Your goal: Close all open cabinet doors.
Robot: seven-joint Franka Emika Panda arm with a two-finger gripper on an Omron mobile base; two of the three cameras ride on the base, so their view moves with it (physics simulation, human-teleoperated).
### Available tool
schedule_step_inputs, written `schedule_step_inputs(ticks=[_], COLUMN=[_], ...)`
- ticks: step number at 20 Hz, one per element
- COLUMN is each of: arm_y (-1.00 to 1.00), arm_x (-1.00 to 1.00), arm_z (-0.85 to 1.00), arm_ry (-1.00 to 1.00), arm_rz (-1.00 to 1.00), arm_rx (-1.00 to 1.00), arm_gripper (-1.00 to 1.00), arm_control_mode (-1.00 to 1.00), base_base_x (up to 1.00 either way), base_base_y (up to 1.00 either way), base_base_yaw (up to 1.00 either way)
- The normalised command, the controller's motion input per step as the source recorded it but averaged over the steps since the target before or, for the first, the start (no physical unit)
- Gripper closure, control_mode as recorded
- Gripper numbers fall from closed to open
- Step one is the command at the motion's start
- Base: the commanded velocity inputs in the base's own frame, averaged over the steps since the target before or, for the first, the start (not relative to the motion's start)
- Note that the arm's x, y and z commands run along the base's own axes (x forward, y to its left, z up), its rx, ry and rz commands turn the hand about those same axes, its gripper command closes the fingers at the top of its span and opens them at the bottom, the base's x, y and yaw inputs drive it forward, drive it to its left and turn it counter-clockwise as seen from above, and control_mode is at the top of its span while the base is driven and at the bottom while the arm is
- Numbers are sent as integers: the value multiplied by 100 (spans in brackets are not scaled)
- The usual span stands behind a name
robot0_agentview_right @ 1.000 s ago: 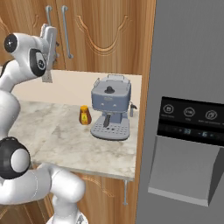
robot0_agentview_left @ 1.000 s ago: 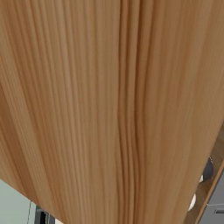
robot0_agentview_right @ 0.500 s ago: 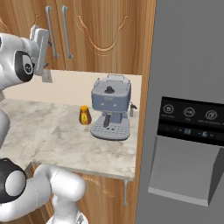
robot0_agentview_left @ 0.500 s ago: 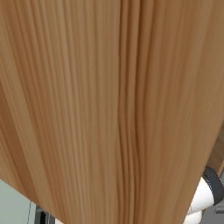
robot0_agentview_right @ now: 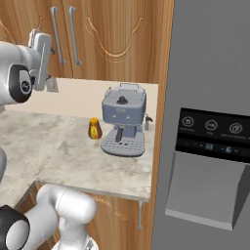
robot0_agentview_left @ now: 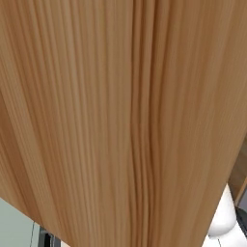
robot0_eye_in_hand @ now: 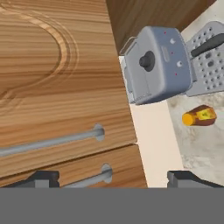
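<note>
A simulated kitchen with a marble counter [robot0_agentview_right: 88,161]: the cabinet doors [robot0_eye_in_hand: 57,83] lie shut, just ahead of the jaws, which now stand wide and hold nothing after being nearly closed. The gripper [robot0_eye_in_hand: 118,177] has drawn back. The espresso machine [robot0_agentview_right: 123,126] and small amber bottle [robot0_agentview_right: 94,128] sit beyond, unmoved.

We are finding very little to read. The dark control panel [robot0_agentview_right: 211,135] on the grey fridge [robot0_agentview_right: 210,58] is showing three round icons and a faint row of pale digits, too small for us to make out. The small amber bottle [robot0_agentview_right: 94,128] on the counter [robot0_agentview_right: 73,161] is carrying a label we cannot read.
</note>
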Motion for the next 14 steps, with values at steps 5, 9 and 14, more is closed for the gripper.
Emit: schedule_step_inputs(ticks=[5, 9, 14], arm_y=[-34, -22, -12], arm_x=[-63, -59, -56], arm_z=[17, 12, 2], arm_ry=[0, 6, 4], arm_rz=[37, 32, 25], arm_rx=[0, -2, -9], arm_gripper=[-100, -100, -100], arm_control_mode=[-100, -100, -100], base_base_x=[0, 0, 0], base_base_y=[0, 0, 0], base_base_yaw=[0, 0, 0])
